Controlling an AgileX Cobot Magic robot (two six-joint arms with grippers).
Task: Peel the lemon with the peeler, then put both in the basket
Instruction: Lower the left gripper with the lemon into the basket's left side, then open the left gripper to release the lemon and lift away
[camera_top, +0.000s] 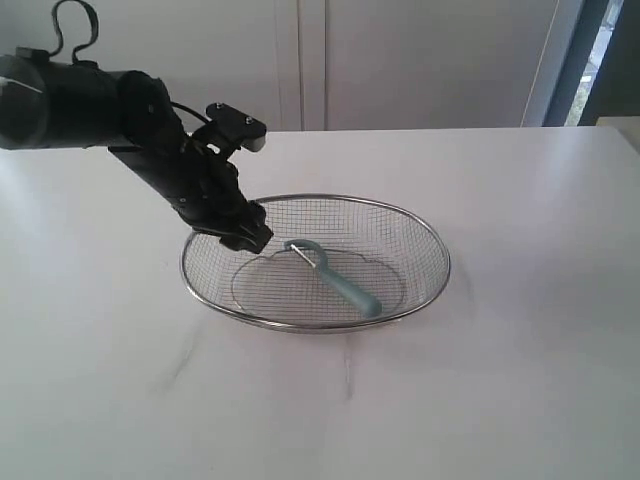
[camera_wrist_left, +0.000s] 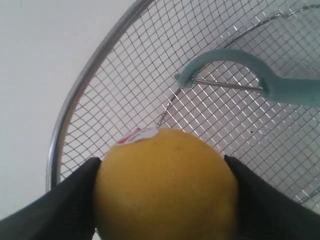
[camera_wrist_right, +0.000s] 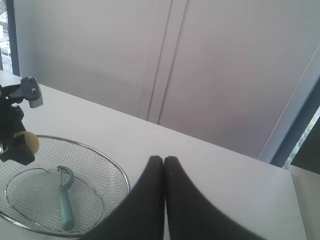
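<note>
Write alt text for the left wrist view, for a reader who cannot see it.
A yellow lemon with a small sticker is gripped by the left tool between its black fingers, over the wire-mesh basket near its rim. A pale teal peeler lies on the mesh beyond.

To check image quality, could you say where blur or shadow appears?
Exterior view: even light, faint shadow beside the basket. Left wrist view: close lemon slightly soft, basket behind sharp. Right wrist view: right gripper dark, edges blurred.
</note>
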